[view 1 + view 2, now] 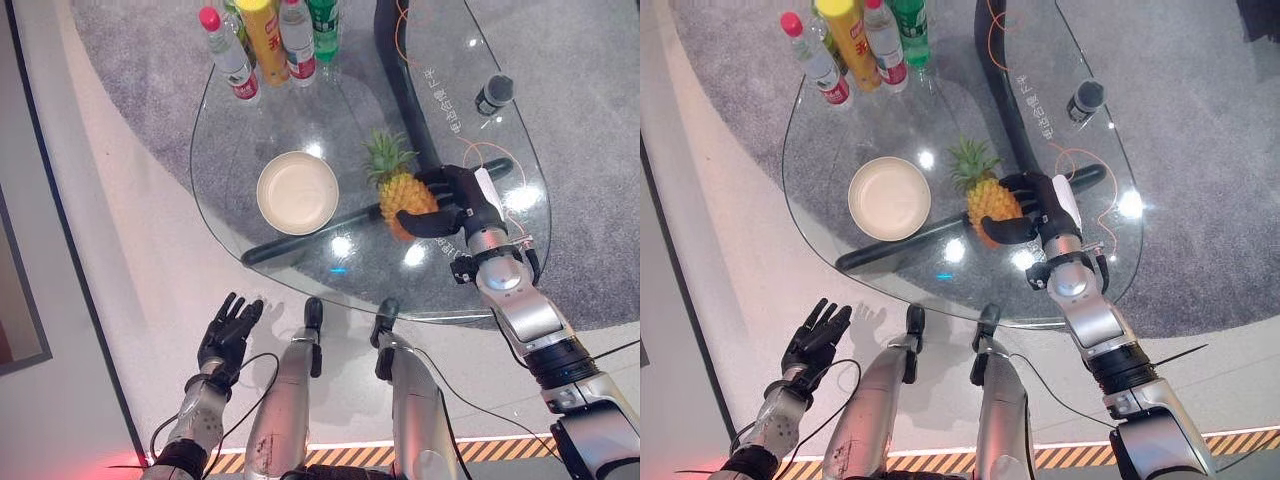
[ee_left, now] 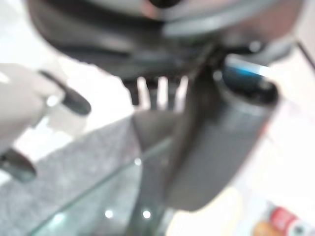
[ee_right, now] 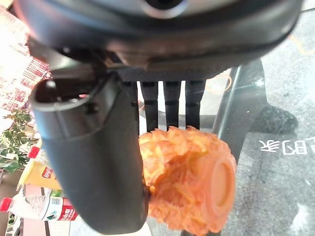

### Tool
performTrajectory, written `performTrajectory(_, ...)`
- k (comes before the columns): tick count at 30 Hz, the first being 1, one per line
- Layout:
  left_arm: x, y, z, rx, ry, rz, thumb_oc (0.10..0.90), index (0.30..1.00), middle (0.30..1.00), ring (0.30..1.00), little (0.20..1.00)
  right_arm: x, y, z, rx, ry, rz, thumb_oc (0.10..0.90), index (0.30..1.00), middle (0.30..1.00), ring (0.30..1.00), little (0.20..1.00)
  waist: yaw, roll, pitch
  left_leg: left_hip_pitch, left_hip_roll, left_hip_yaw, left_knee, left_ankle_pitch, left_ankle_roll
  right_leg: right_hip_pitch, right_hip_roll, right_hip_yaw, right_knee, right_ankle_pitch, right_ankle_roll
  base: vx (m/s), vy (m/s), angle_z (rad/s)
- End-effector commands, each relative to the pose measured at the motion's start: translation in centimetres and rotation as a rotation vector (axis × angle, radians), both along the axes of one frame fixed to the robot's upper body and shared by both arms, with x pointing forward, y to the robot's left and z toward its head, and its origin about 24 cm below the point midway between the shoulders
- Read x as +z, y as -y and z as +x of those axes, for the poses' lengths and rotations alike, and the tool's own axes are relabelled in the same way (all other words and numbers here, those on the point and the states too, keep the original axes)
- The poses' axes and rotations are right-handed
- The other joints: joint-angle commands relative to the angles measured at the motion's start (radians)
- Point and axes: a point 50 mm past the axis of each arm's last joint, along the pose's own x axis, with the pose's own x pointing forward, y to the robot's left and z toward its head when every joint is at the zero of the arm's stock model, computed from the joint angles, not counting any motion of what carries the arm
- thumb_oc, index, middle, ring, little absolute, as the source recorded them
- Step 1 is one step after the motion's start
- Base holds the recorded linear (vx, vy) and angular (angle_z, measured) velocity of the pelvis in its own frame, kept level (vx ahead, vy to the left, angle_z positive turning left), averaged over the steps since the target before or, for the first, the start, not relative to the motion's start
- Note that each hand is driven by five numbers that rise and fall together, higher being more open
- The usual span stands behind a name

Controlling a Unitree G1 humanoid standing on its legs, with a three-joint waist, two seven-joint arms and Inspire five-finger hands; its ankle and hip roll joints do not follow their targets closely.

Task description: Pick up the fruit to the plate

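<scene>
Left hand (image 1: 228,332) hangs low at about 7 o'clock in the head views, off the near edge of the glass table (image 1: 250,150), over pale floor; fingers straight and spread, holding nothing. Moving right: a cluster of bottles (image 1: 268,40) stands at the table's far edge, around 11 to 12 o'clock, with a red-capped clear one on its left, a yellow one next, another clear one with a red label and a green one on the right. Nearer the table's centre sits the plate (image 1: 297,192), a round cream dish, nothing on it. A dark bar of the table's frame runs beneath the glass, passing under the plate's near side. Right of the plate, close but apart from it, is the pineapple (image 1: 403,192), orange body with green crown pointing toward 11 o'clock. Right hand (image 1: 452,200) is at the fruit's 3 o'clock side, thumb wrapped across the near side, fingers curled round the far side; the right wrist view shows the body clasped between thumb and fingers (image 3: 170,103). Whether the fruit is touching the glass I cannot tell. Farther right, about 2 o'clock, a small dark cylinder (image 1: 494,94) stands on the glass.
</scene>
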Motion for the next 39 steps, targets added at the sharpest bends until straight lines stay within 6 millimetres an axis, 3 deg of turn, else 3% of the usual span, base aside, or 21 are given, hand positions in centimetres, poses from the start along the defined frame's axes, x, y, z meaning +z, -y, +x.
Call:
performTrajectory(1, -0.1, -1.1, -1.9, 0.072, 0.046, -0.015, 0.800, 0.900, 0.900, 0.900, 0.900, 7.9, -0.2, -1.8, 0.083, 0.378, -0.008, 0.100, 0.300, 0.300, 0.300, 0.200, -0.009, 0.030, -0.026, 0.101, -0.032, 0.059, -0.040, -0.065, 0.006, 0.048, 0.007, -0.078, 0.115, -0.064, 0.035, 0.00, 0.000, 0.00)
performTrajectory(8, 1.4, -0.7, -1.4, 0.039, 0.206, -0.106, 0.800, 0.900, 0.900, 0.900, 0.900, 8.6, -0.9, -2.8, 0.174, 0.417, 0.054, 0.100, 0.300, 0.300, 0.300, 0.200, -0.010, 0.035, -0.026, 0.130, -0.036, 0.058, -0.048, -0.067, 0.008, 0.076, 0.006, -0.078, 0.109, -0.068, 0.036, 0.00, 0.000, 0.00)
performTrajectory(20, 8.1, 2.3, 0.6, -0.170, 0.598, -0.359, 0.800, 0.900, 0.900, 0.900, 0.900, 9.3, -3.4, -5.8, 0.479, 0.486, 0.163, 0.100, 0.300, 0.300, 0.300, 0.200, -0.011, 0.031, -0.026, 0.204, -0.053, 0.047, -0.054, -0.076, 0.016, 0.164, 0.002, -0.081, 0.086, -0.062, 0.035, 0.00, 0.000, 0.00)
performTrajectory(33, 12.6, 6.9, 1.4, -0.474, 0.761, -0.527, 0.800, 0.900, 0.900, 0.900, 0.900, 8.3, -6.7, -7.8, 0.830, 0.381, 0.121, 0.100, 0.300, 0.300, 0.300, 0.200, -0.012, 0.017, -0.026, 0.219, -0.071, 0.025, -0.041, -0.079, 0.025, 0.209, 0.014, -0.077, 0.057, -0.055, 0.033, 0.00, -0.010, 0.00)
performTrajectory(39, 14.2, 7.5, 1.6, -0.547, 0.830, -0.514, 0.800, 0.900, 0.900, 0.900, 0.900, 7.3, -7.5, -8.0, 0.891, 0.327, 0.051, 0.100, 0.300, 0.300, 0.300, 0.200, -0.005, 0.014, -0.026, 0.217, -0.078, 0.011, -0.032, -0.078, 0.024, 0.224, 0.017, -0.084, 0.049, -0.060, 0.028, 0.00, -0.016, 0.03)
